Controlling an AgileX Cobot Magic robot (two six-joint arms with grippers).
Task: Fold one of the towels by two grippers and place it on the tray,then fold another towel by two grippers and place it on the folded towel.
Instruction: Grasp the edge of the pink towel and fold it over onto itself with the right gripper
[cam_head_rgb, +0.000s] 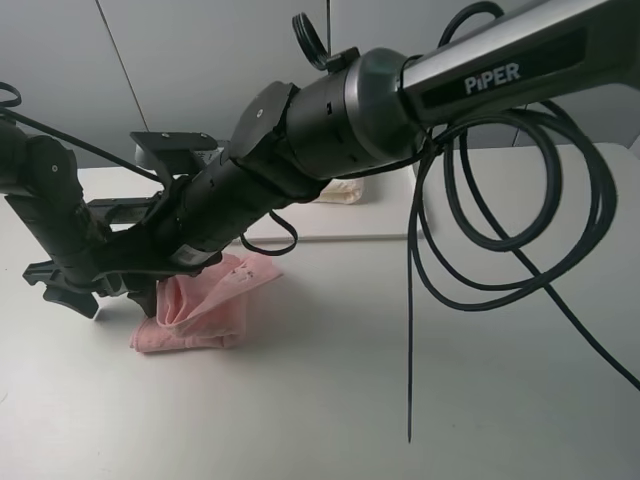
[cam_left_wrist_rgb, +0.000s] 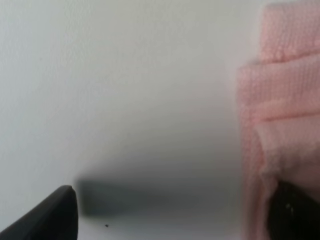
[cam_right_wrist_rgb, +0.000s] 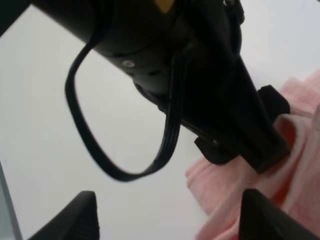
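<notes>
White table, pink towel (cam_head_rgb: 200, 305) beside left pincer (cam_left_wrist_rgb: 170, 212), crumpled

My right arm (cam_head_rgb: 330, 120) is thick matte black at the joints, with a grey tube marked "PiPER" in white (cam_head_rgb: 492, 78). Black cables (cam_head_rgb: 520, 200) loop loosely off it, and a thin flat one (cam_right_wrist_rgb: 100, 150) curls under the wrist, near a small silver screw (cam_right_wrist_rgb: 128, 63). My left arm (cam_head_rgb: 50, 210) is black too, with dark wedge-shaped fingertips (cam_left_wrist_rgb: 47, 215)
</notes>
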